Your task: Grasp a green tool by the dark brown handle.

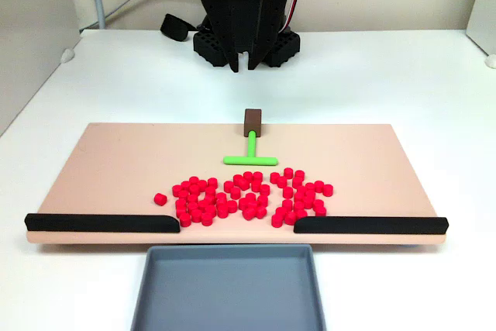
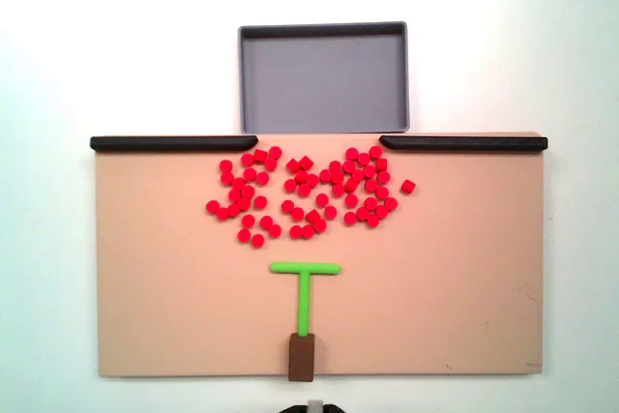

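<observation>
Green tool [image 1: 250, 153] untouched; claw [image 1: 241, 63] hanging behind board [image 1: 116, 168].

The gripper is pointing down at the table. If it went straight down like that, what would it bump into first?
Probably the bare white table. In a fixed view the gripper hangs with its fingers pointing down, behind the board, short of the brown handle. Depth is hard to judge, so this is a guess.

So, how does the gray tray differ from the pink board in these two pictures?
The gray tray has raised walls and nothing inside; the pink board is flat and carries the red cylinders, the green tool and two black bars. The tray is smaller and the board wider. Both are rectangular, and the tray sits against the board's edge at the gap between the bars.
</observation>
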Robot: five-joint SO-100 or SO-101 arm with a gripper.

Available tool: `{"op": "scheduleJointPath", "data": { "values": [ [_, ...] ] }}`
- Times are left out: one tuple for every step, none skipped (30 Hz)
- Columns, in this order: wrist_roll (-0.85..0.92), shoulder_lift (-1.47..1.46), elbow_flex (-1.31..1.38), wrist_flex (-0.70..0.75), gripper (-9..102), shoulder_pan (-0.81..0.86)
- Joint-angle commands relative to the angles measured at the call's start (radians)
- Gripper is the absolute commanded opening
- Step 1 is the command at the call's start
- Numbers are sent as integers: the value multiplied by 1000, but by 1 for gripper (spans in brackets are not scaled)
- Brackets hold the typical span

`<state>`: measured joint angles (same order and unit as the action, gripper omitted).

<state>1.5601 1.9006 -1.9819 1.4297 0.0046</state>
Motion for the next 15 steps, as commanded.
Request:
{"op": "scheduleJointPath", "data": {
  "values": [
    [6,-2,20,-8,0,6],
    [6,-3,20,-8,0,6],
    [8,-5,20,-8,0,6],
    [9,-8,20,-8,0,6],
    [11,-9,20,-8,0,6],
    [11,-9,20,-8,0,6],
    [12,-9,20,-8,0,6],
    [15,-11,20,-8,0,6],
    [20,-11,20,-8,0,6],
    [21,-11,20,-8,0,6],
    [26,-11,20,-8,0,8],
    [29,-11,20,-8,0,11],
    [31,-11,20,-8,0,12],
    [34,-12,20,-8,0,12],
    [35,-12,20,-8,0,12]
  ]
}}
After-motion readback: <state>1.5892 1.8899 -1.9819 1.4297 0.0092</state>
